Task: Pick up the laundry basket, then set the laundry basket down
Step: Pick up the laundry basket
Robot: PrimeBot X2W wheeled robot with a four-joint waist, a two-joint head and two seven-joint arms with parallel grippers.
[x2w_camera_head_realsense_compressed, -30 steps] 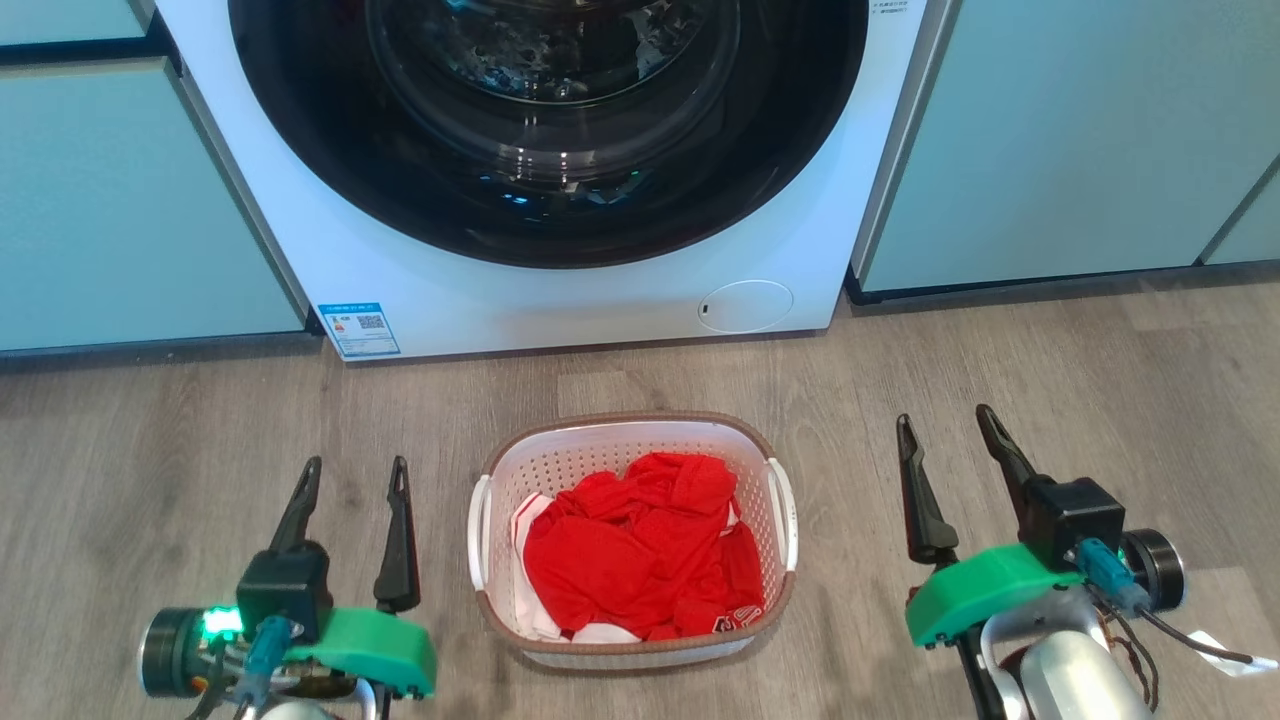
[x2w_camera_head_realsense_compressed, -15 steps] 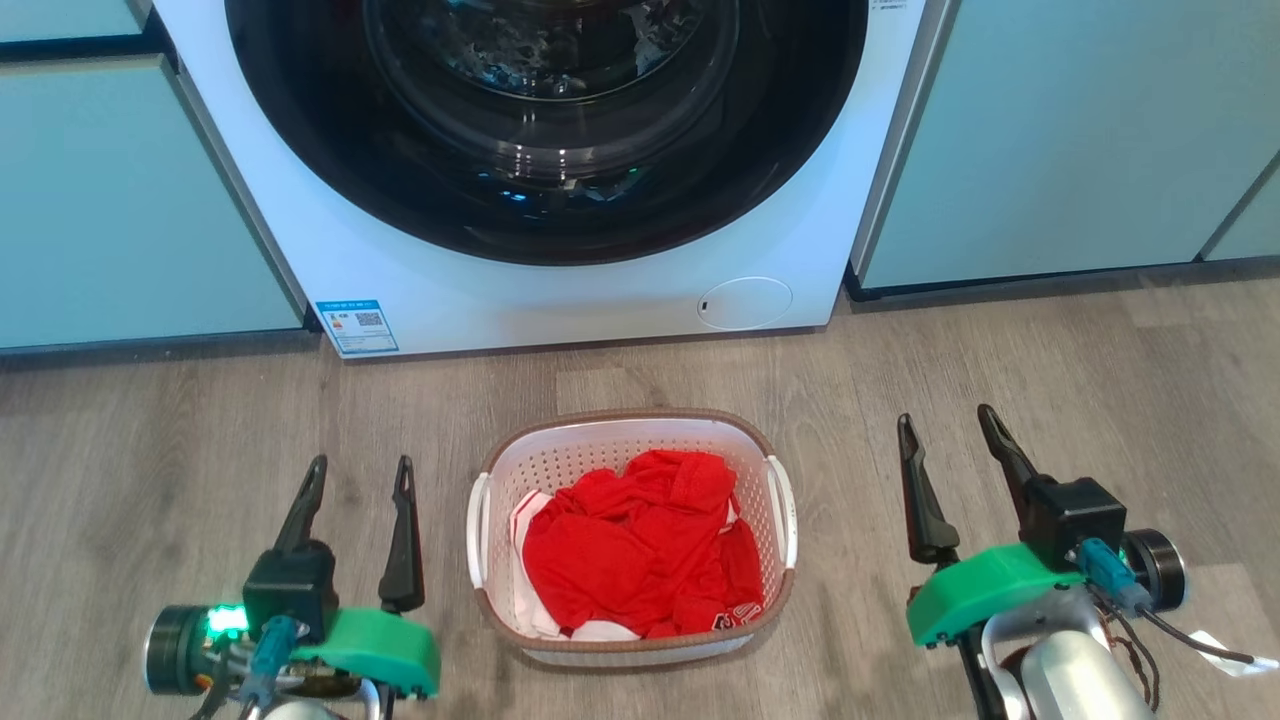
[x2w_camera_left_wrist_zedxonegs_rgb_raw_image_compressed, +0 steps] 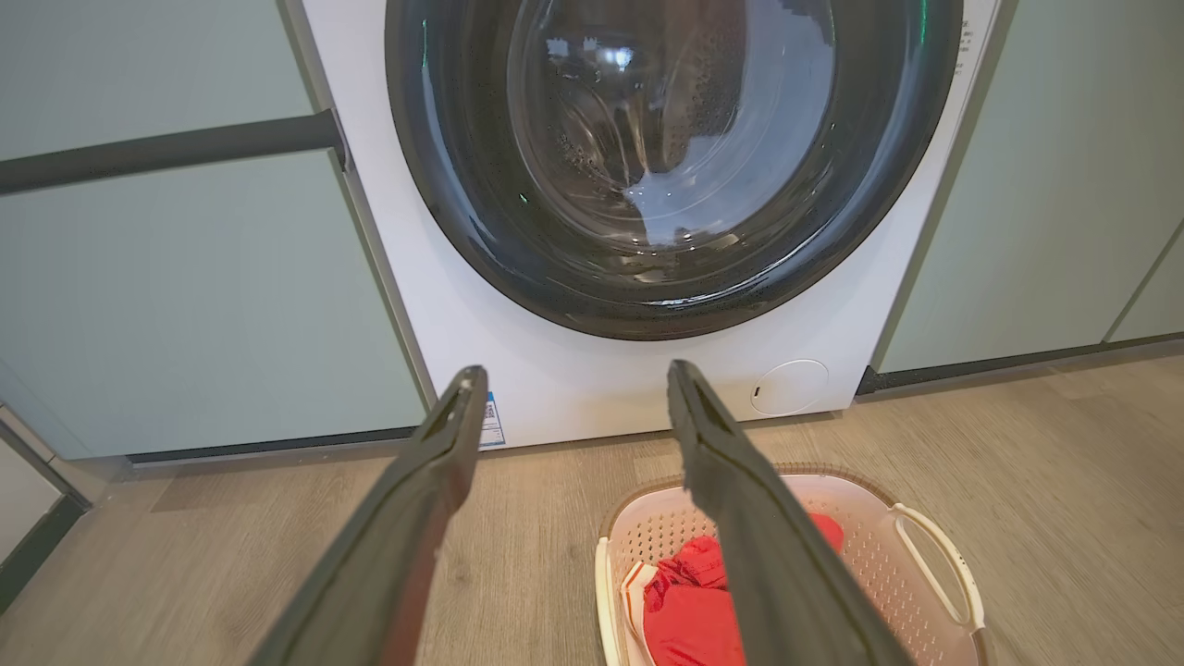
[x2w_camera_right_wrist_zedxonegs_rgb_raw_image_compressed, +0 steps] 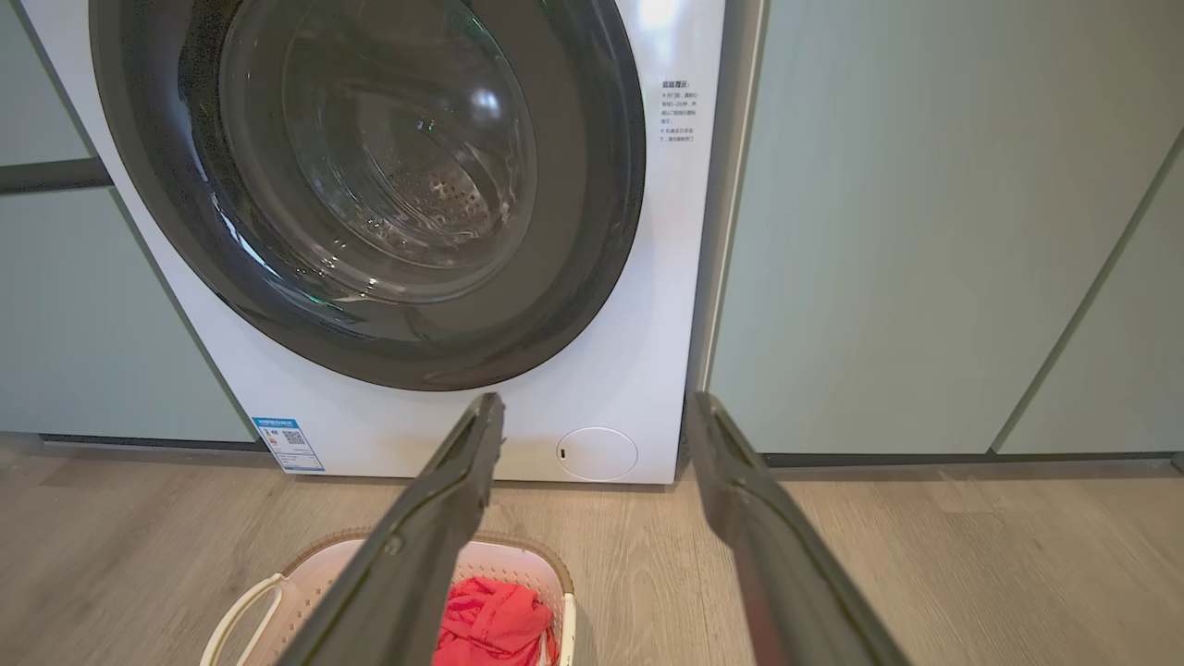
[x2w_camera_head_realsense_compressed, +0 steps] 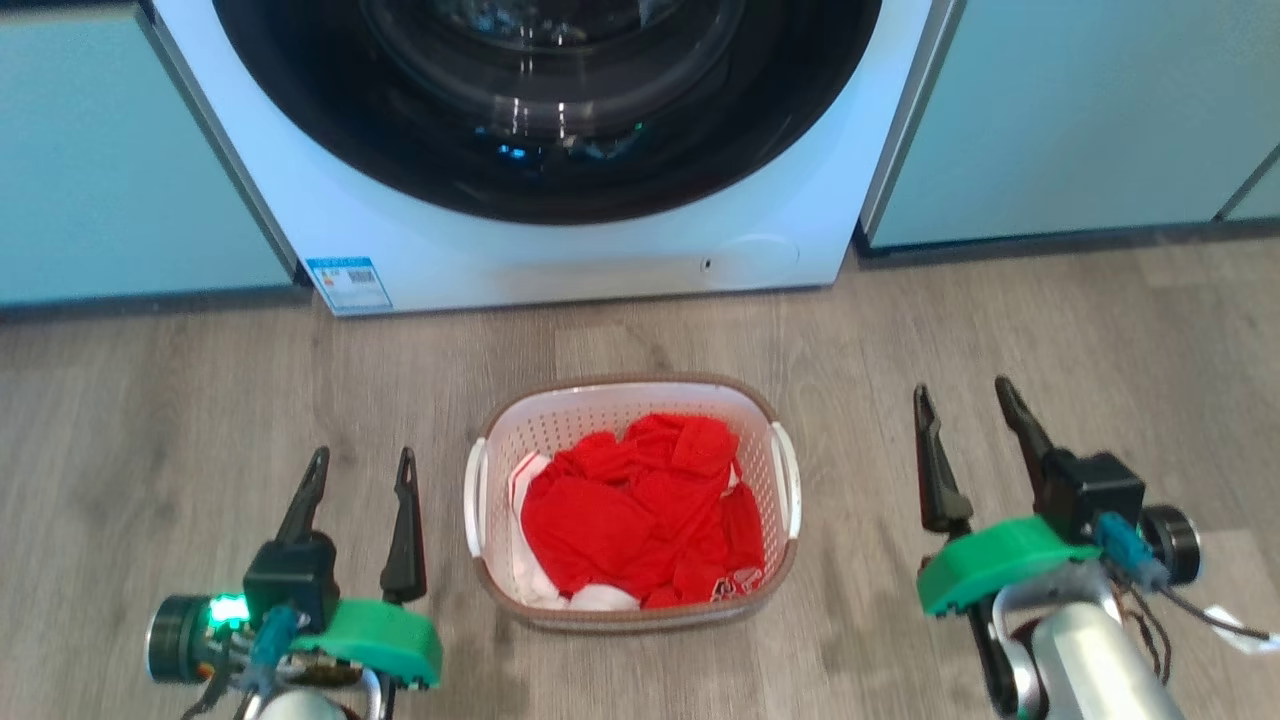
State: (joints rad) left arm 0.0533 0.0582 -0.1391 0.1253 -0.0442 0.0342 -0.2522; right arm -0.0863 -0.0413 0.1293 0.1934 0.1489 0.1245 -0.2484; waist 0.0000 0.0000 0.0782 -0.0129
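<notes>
Centre: the laundry basket (x2w_camera_head_realsense_compressed: pixel 620 384) sits on the floor (x2w_camera_head_realsense_compressed: pixel 200 400), before the washing machine (x2w_camera_head_realsense_compressed: pixel 560 255) and apart from it.
Inside it: a heap of clothes (x2w_camera_head_realsense_compressed: pixel 640 520).
Basket's left: the left gripper (x2w_camera_head_realsense_compressed: pixel 362 456), near the handle, not touching.
Basket's right: the right gripper (x2w_camera_head_realsense_compressed: pixel 960 386), farther off.
Behind, flanking the machine: the left cabinet (x2w_camera_head_realsense_compressed: pixel 120 170) and the right cabinet (x2w_camera_head_realsense_compressed: pixel 1050 110).

Laundry basket (x2w_camera_left_wrist_zedxonegs_rgb_raw_image_compressed: pixel 865 560) cut off at btm in wrist views only; washer sticker (x2w_camera_head_realsense_compressed: pixel 347 284) txt blurred.
</notes>
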